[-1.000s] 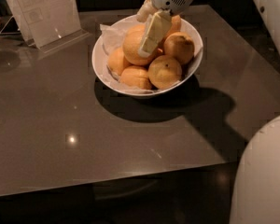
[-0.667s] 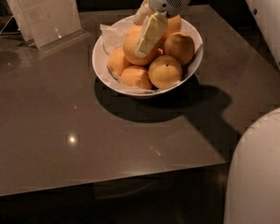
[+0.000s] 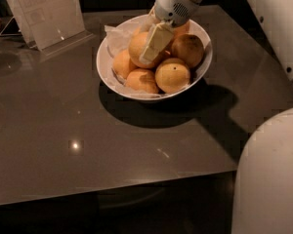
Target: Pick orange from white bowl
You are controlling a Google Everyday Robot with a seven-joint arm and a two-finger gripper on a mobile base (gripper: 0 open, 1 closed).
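Note:
The white bowl [image 3: 101, 67] stands at the back middle of the dark table, lined with crumpled white paper [image 3: 118, 33] and filled with several oranges. The largest orange [image 3: 136, 47] lies on top of the pile, left of centre. My gripper [image 3: 154, 44] reaches down from the upper right into the bowl and lies against the right front of that orange. A smaller orange with a dark stem dot [image 3: 172, 75] sits at the front right, and a darker one [image 3: 188, 48] at the right.
A clear acrylic sign holder [image 3: 44, 11] stands at the back left of the table [image 3: 63, 130]. My white body [image 3: 271, 174] fills the lower right, and white arm parts [image 3: 278, 28] the upper right. The table's front edge runs along the bottom.
My gripper has shifted slightly down and left over the top orange. The bowl and the oranges have not moved.

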